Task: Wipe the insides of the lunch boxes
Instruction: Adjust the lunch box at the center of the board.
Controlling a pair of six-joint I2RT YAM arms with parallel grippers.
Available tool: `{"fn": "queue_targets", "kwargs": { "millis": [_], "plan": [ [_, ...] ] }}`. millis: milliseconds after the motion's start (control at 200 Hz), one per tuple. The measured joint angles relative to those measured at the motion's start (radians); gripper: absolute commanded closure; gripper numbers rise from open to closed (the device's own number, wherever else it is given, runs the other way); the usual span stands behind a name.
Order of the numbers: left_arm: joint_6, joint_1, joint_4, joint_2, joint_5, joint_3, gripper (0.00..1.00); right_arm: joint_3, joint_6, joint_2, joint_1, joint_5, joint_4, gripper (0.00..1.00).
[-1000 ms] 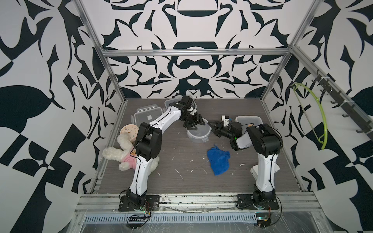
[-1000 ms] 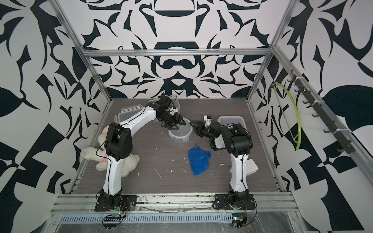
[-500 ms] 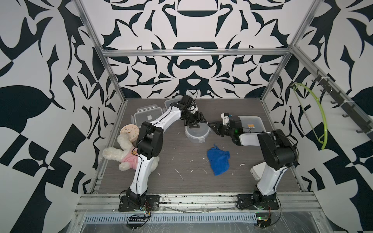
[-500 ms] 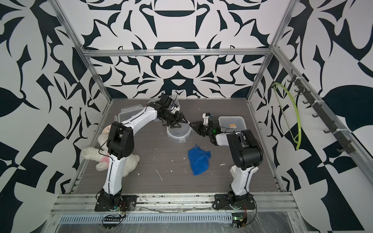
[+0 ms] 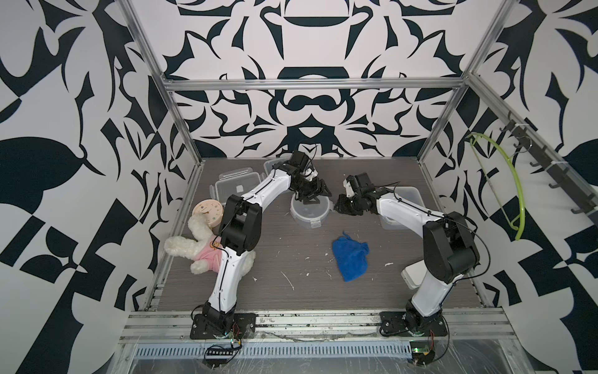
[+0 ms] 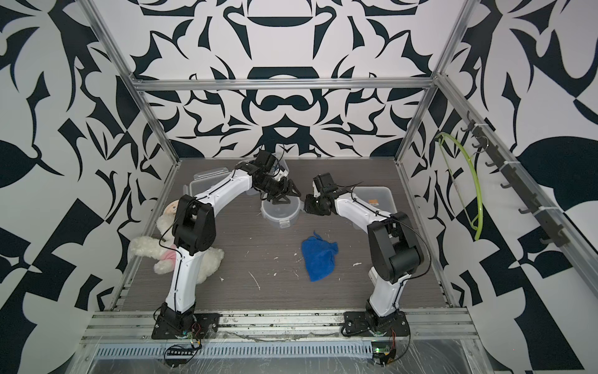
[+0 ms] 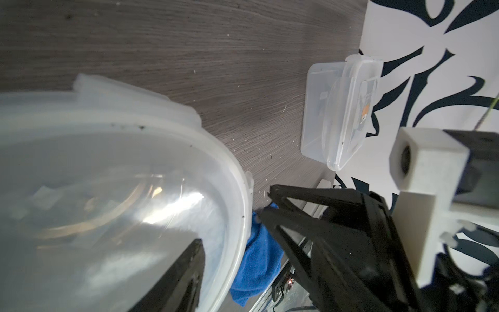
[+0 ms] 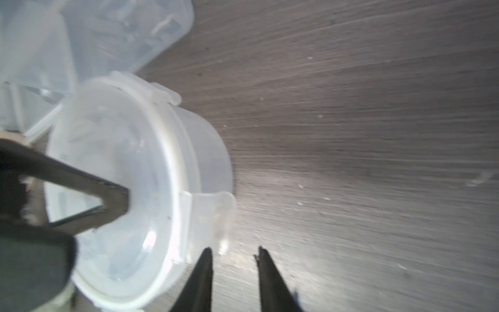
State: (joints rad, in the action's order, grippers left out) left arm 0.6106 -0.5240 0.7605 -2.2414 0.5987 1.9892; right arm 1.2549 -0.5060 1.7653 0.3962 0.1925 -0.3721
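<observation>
- Round lunch box (image 5: 310, 216) – upright on the table (image 5: 291, 291), mid-back, between the two arms. Its lid (image 8: 127, 162) is on; one clip tab (image 8: 216, 213) sticks out from the rim on the side facing the right arm.
- Left gripper (image 5: 315, 197) – hangs over the round lunch box, jaws spread wide and holding nothing. One fingertip (image 8: 113, 200) sits over the middle of the lid; I cannot tell whether it presses on the lid. The other finger reaches past the rim, as seen in both top views.
- Right gripper (image 8: 233, 256) – low, just beside the round lunch box at the clip tab. The jaws are narrow, with a slim gap and bare table showing between the tips. The tab's end lies just by the tips, and nothing is clamped as far as the right wrist view shows.
- Rectangular lunch box (image 6: 377, 197) – near the right wall, partly hidden under the right forearm. It carries an orange sticker.
- Lidded lunch box (image 5: 238, 189) – back left, closed, well apart from both grippers.
- Blue cloth (image 5: 351, 259) – crumpled on the table, nearer the front than the round lunch box, untouched.
- Plush toy (image 5: 194, 249) and round clock (image 5: 208, 212) – at the left edge, beside the left arm.
</observation>
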Motion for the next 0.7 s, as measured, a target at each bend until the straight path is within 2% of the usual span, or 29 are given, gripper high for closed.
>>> {"fn": "queue_targets", "kwargs": {
  "millis": [110,305,395,465,580,700],
  "plan": [
    [-0.014,-0.003,0.097,0.014,-0.085,0.052,0.31,0.098,0.045,0.016,-0.013,-0.022,-0.036,1.00],
    [-0.031,0.023,0.196,0.197,-0.291,0.031,0.28,0.266,0.068,0.117,-0.029,-0.034,0.007,1.00],
    [-0.018,0.068,0.200,0.321,-0.356,-0.061,0.28,0.355,0.073,0.216,-0.029,-0.037,0.004,1.00],
    [-0.002,0.110,0.198,0.367,-0.381,-0.135,0.27,0.402,0.077,0.289,-0.028,-0.036,0.004,1.00],
    [0.025,0.164,0.177,0.320,-0.397,-0.222,0.24,0.412,0.085,0.357,-0.023,-0.037,-0.014,1.00],
    [0.043,0.169,0.151,0.193,-0.381,-0.212,0.24,0.369,0.093,0.356,-0.006,-0.040,-0.021,1.00]
  ]
}}
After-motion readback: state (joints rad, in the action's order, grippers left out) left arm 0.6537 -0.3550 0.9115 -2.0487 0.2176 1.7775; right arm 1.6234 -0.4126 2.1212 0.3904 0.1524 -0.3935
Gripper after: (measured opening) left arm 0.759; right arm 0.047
